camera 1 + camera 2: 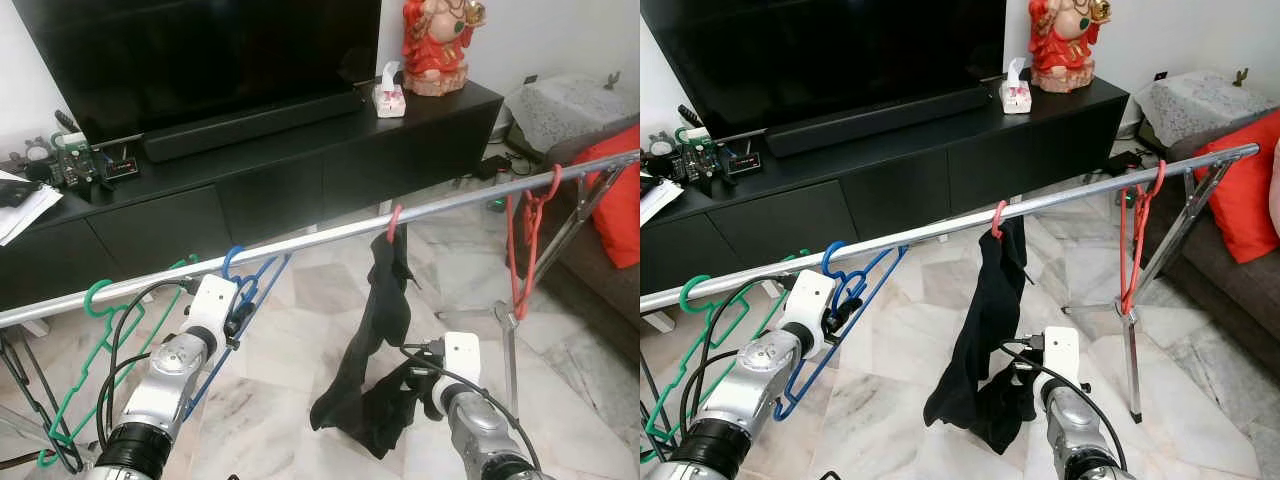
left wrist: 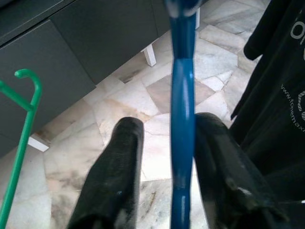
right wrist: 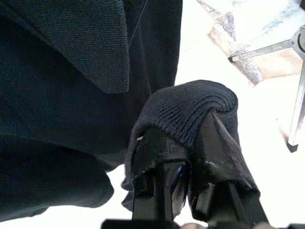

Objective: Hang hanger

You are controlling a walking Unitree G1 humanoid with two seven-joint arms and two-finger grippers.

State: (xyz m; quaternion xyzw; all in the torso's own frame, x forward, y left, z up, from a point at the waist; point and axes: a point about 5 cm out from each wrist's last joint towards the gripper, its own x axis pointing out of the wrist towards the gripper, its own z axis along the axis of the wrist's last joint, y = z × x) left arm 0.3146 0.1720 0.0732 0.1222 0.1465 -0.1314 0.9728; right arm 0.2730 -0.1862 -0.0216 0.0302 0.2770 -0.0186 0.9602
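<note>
A silver rail (image 1: 330, 236) runs across in front of me. A blue hanger (image 1: 257, 288) hangs on it by its hook. My left gripper (image 1: 238, 306) is at that hanger, open, and the blue bar (image 2: 182, 95) stands between its fingers (image 2: 119, 157), against one and apart from the other. A black garment (image 1: 380, 320) hangs from a red hanger hook (image 1: 395, 217) at mid-rail. My right gripper (image 1: 425, 385) is low beside the garment, shut on a fold of the black fabric (image 3: 190, 102), which covers its fingertips.
A green hanger (image 1: 100, 300) hangs on the rail left of the blue one, and an empty red hanger (image 1: 530, 215) near the right end. The rack's leg (image 1: 510, 335) stands at the right. A black TV cabinet (image 1: 280, 170) lies behind, a red cushion (image 1: 620, 200) far right.
</note>
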